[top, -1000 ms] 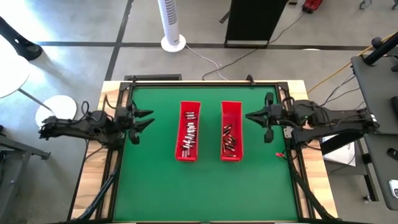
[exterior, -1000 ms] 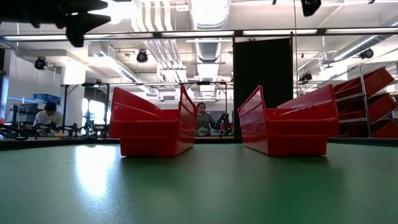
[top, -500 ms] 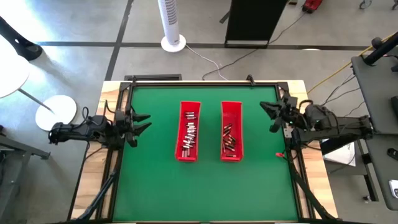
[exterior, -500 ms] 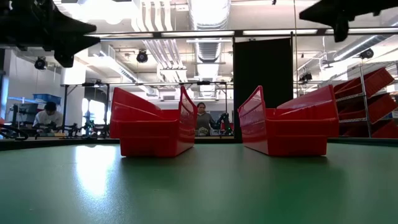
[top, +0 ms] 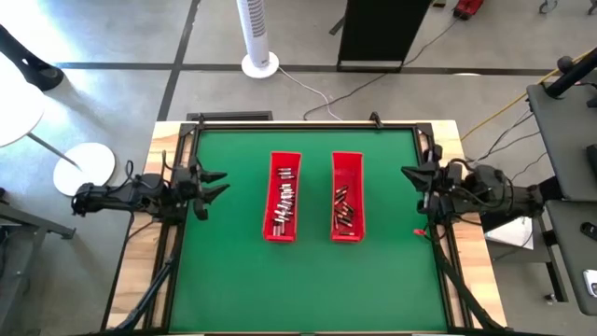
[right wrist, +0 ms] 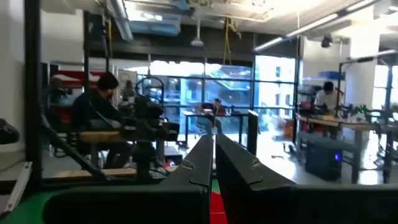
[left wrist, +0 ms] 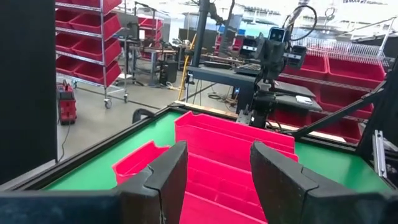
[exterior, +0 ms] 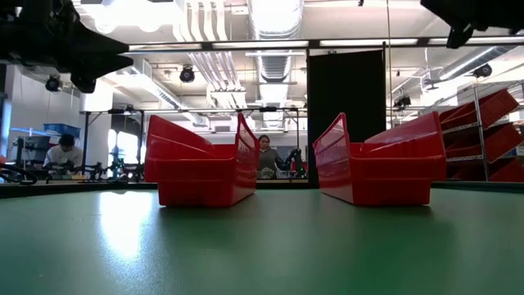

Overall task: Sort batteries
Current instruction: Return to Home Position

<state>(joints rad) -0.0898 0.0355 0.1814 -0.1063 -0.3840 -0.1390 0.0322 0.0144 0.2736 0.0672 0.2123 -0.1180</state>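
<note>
Four entries across the green tabletop (top: pixel 233 271), taken left to right, then the room behind.

1. Left end effector (top: pixel 220 183). Sits at the tabletop's left edge, raised above the surface and pointing toward the trays. Its fingers (left wrist: pixel 168 174) are partly open with nothing between them. Well apart from the left tray.

2. Left tray (top: pixel 270 210). Long, red and rectangular, left of the tabletop's centre, with its long side running from the near edge to the far edge. Contents: silver batteries (top: pixel 284 203), many small cylinders lying loose along the tray floor, thickest in its middle and near half. An exact count cannot be made out.

3. Right tray (top: pixel 347 166). Same kind, parallel to the left tray and near it, with a strip of green between the two. Contents: dark batteries (top: pixel 346 215), a smaller cluster in the near half, some with reddish ends.

4. Right end effector (top: pixel 408 172). Sits at the tabletop's right edge, raised and pointing toward the trays. Its fingers (right wrist: pixel 199 165) are pressed together, gripping nothing. Well apart from the right tray.

5. Room beyond. One seated person (exterior: pixel 64 152) is at a bench far left. A second person (exterior: pixel 266 156) shows in the gap between the trays. A white tower fan (top: pixel 257 37) stands on the floor past the far edge.
</note>
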